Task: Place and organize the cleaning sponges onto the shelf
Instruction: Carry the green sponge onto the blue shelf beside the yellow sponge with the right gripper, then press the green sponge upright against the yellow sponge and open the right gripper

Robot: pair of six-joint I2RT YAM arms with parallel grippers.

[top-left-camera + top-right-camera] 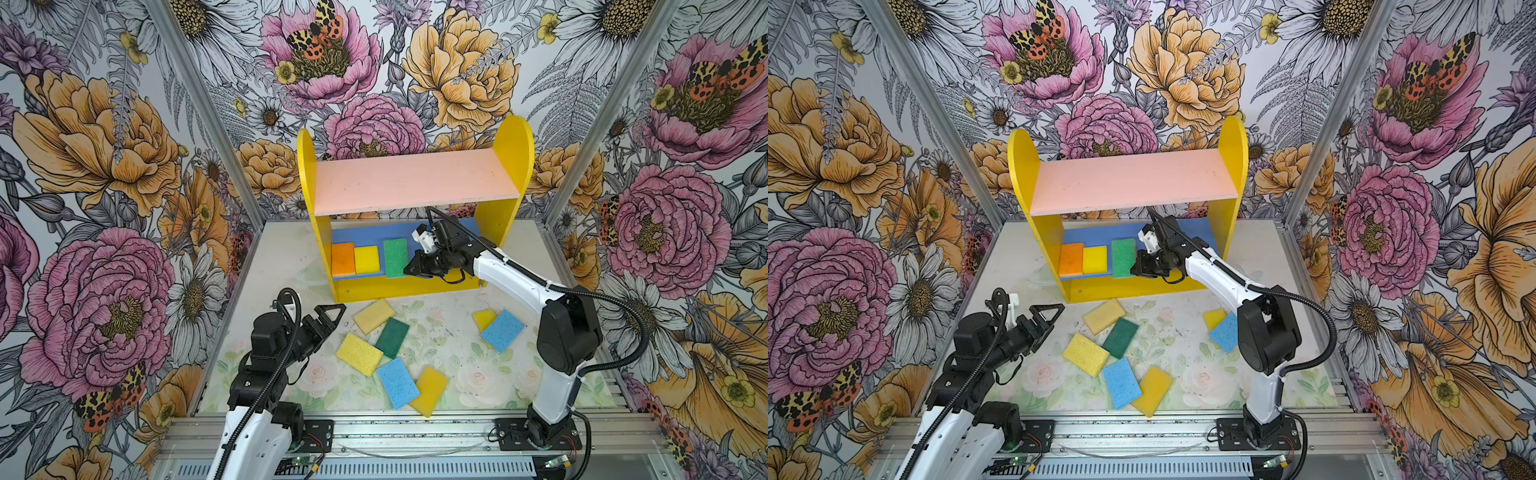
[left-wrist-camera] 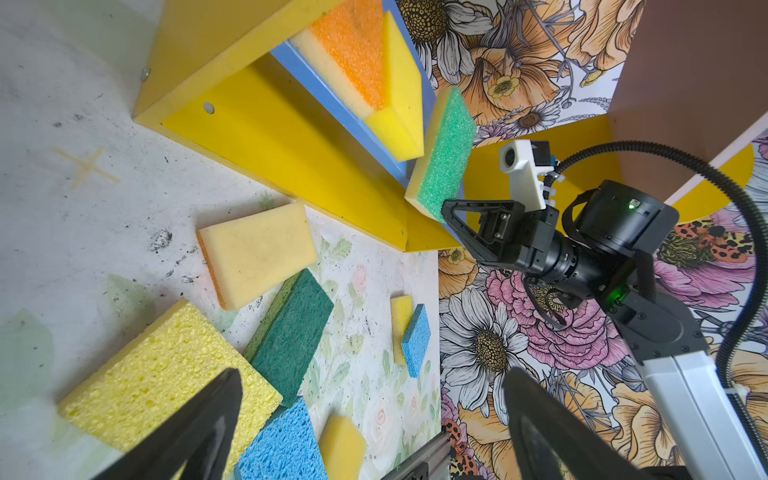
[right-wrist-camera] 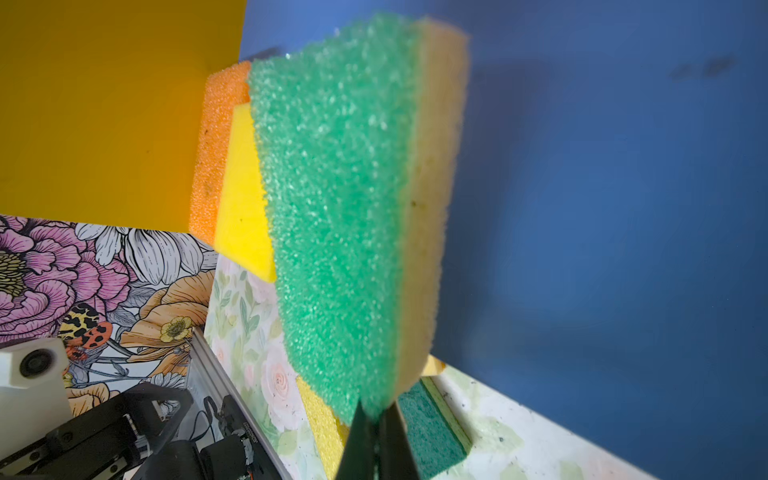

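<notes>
The shelf (image 1: pixel 415 183) stands at the back, with a pink upper board and a blue lower board (image 1: pixel 361 232). An orange sponge (image 1: pixel 343 258) and a yellow sponge (image 1: pixel 366 258) lie side by side on the blue board. My right gripper (image 1: pixel 409 268) is shut on the near edge of a green sponge (image 1: pixel 395 257) beside them; the sponge overhangs the board's front. In the right wrist view the gripper (image 3: pixel 376 415) pinches the green sponge (image 3: pixel 345 208). My left gripper (image 1: pixel 332 311) hangs open and empty left of several loose sponges; it also shows in the left wrist view (image 2: pixel 374 374).
Loose on the table are a pale yellow sponge (image 1: pixel 374 316), a dark green one (image 1: pixel 392 337), a yellow one (image 1: pixel 359 354), a blue one (image 1: pixel 398 382) overlapping a yellow-orange one (image 1: pixel 428 390), and a blue one (image 1: pixel 503 330) over a small yellow one (image 1: pixel 484 319).
</notes>
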